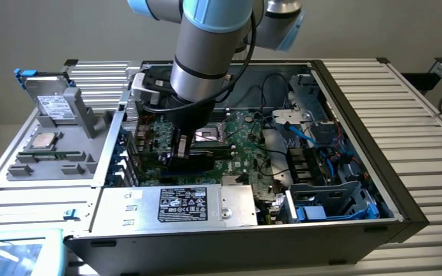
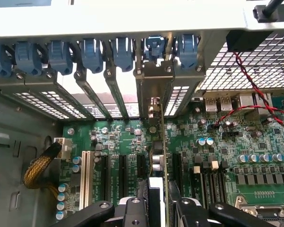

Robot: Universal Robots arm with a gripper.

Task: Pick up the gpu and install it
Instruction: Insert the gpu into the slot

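The claw (image 2: 157,208) is pinching the gpu (image 2: 159,142) edge-on, holding it upright over the motherboard (image 2: 227,156) inside the open PC case (image 1: 405,195), with the card's metal bracket up against the rear slot covers (image 2: 104,90). The card sits between the claw's fingers and reaches out toward the far wall of the case, lined up with one of the black expansion slots (image 2: 123,172). It looks light and stiff but fragile, so I'd hold it by the board edges, not the components.

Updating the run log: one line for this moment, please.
hand: closed on gpu | gpu: edge-on, upright over motherboard slots | seating: cannot tell
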